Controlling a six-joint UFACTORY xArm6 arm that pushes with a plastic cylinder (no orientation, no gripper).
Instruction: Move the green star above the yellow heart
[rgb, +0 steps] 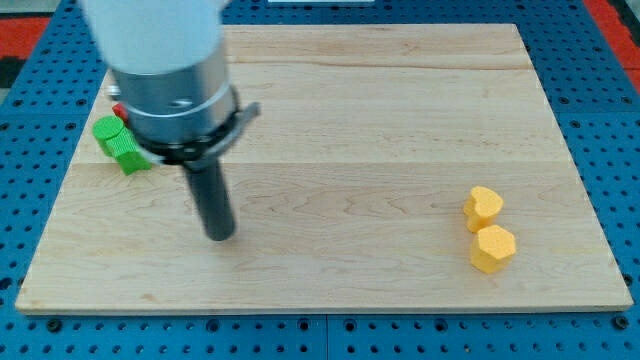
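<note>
on the wooden board (400, 120), toward the view's left, my tip (220, 235) is seen resting at the end of the dark rod, which hangs below the arm's large grey cylinder (165, 70). nothing is gripped, since no jaws are fitted, and no block is touched by the tip. the green blocks (120, 145) are found near the board's left edge, up and to the left of the tip, partly hidden by the arm; one of them is the star. a small red block (118, 110) is glimpsed just above them. the yellow heart (483, 207) is placed near the view's right, well apart from the tip, with a yellow hexagon (493, 248) set just below it, touching or almost touching.
</note>
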